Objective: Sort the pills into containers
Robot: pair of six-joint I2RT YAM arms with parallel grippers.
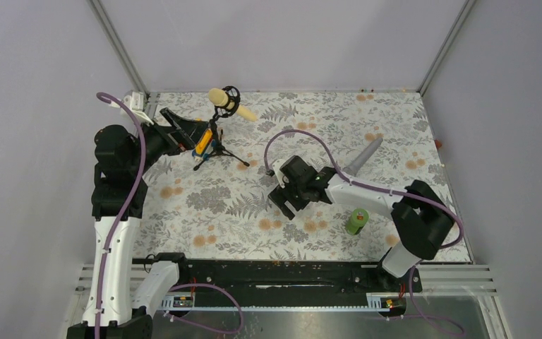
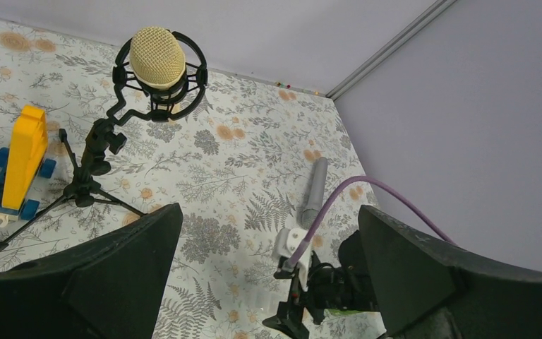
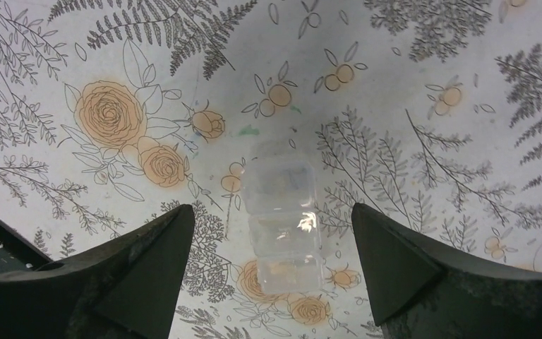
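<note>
The right gripper (image 3: 269, 212) hovers with its jaws wide apart, and the clear containers (image 3: 282, 233) lie on the floral mat (image 3: 113, 113) straight below, centred between its fingers. I judge it should descend squarely and close gently across their narrow, thin walls. Only the right wrist view reveals them: from above they vanish into the pattern, and the left gripper (image 2: 269, 212), likewise spread, faces elsewhere.

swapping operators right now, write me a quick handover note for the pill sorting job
Left pincer: open, empty, near the microphone at the back left.
Right pincer: open, empty, over the clear container; contact unclear.
Green bottle: upright, to the right of that pincer.
Done: nothing evident; no pills can be made out.
To do: find the pills, sort them into the container.
</note>
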